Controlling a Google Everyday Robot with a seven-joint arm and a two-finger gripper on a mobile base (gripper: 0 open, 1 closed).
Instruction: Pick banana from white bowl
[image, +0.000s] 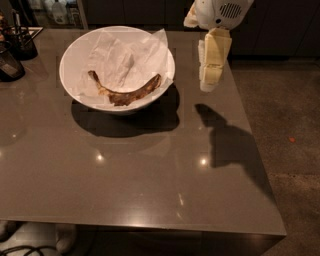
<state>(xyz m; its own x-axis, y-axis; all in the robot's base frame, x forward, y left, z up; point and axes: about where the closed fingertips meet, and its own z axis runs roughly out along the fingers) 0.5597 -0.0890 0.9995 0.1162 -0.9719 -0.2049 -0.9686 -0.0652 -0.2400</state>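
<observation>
The white bowl (85, 97) stands on the glossy grey-brown table (125, 185), toward 11 o'clock of the tabletop; it is deep and round, and it throws a dark shadow on the surface at its 5 o'clock side; crumpled white paper (125, 55) lines the inside, with one corner rising over the rim at about 1 o'clock. The banana (127, 95) lies inside the bowl on that paper, low toward the bowl's 6 o'clock wall; it is dark brown and curved like a shallow smile, the thin stem end pointing up toward 10 o'clock and the other end lifting toward 3 o'clock.

The gripper (209, 82) hangs at 1 o'clock of the view, cream-coloured and pointing down under a rounded white wrist housing (220, 12); it sits to the bowl's 3 o'clock, just beside the rim yet apart from it, touching neither bowl nor banana; whether it is spread or pressed together I cannot tell. Its shadow (230, 142) falls on the table toward 5 o'clock of it, near the table's right edge.

At 9 to 10 o'clock of the view, at the table's far left, stand a dark holder (22, 42) and a dark rounded object (9, 65); speckled floor (285, 115) shows at 3 o'clock.
</observation>
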